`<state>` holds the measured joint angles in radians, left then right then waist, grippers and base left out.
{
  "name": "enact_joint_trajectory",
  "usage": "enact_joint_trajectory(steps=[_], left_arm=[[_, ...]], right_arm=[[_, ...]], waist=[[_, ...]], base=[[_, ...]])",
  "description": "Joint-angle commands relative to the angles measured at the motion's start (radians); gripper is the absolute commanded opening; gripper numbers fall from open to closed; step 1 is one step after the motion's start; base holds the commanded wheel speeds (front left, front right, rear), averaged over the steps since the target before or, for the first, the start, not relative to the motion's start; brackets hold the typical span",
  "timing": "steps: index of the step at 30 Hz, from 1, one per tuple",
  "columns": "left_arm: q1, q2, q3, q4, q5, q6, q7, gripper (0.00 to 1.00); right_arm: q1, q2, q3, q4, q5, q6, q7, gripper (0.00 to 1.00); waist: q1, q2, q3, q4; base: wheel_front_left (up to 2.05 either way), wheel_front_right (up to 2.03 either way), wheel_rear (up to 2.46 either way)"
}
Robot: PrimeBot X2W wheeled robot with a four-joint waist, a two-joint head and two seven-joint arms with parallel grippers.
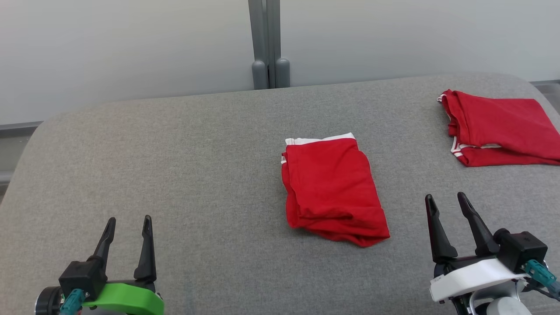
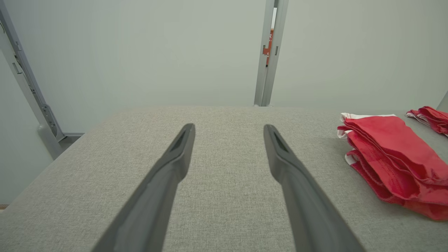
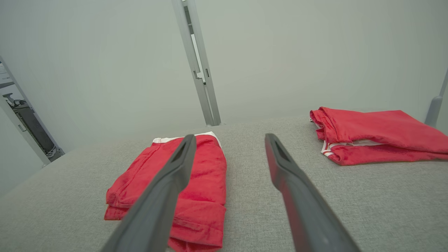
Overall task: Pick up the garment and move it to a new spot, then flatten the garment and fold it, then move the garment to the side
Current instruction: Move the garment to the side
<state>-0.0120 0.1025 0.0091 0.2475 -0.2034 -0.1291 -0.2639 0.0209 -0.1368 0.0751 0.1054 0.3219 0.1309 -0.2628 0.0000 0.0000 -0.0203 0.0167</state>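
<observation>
Lying folded, the garment [image 1: 334,188] sits between left gripper [image 1: 129,221] and right gripper [image 1: 445,197], both wide open and empty.

Head cam sits high, looking forward and down over the grey padded table [image 1: 175,153], pulled back enough to catch the left gripper [image 1: 129,219] and right gripper [image 1: 445,196] at the bottom corners. Left wrist cam rides low near the surface, facing the back wall [image 2: 140,52] along its own fingers [image 2: 173,164] — folded red garment [image 2: 392,157] sits at its right edge. Right wrist cam is just as low, closer to that garment. All three share it, the second red garment [image 3: 378,133] and the grey post [image 1: 267,43].
</observation>
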Motion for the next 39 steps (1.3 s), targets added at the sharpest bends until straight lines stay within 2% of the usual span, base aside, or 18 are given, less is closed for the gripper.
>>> enact_joint_trajectory(steps=[1, 39], left_arm=[[-0.006, 0.008, 0.002, 0.001, 0.0, -0.003, 0.0, 1.0], [0.0, 0.005, 0.007, 0.009, 0.011, -0.003, 0.0, 1.0]], right_arm=[[0.003, 0.002, 0.001, 0.003, -0.007, -0.001, -0.002, 1.0], [-0.007, 0.003, 0.015, 0.031, -0.009, -0.001, -0.002, 1.0]], waist=[[0.0, 0.0, -0.001, 0.002], [0.0, 0.0, -0.013, 0.001]], base=[[0.0, 0.0, 0.0], [0.0, 0.0, 0.0]])
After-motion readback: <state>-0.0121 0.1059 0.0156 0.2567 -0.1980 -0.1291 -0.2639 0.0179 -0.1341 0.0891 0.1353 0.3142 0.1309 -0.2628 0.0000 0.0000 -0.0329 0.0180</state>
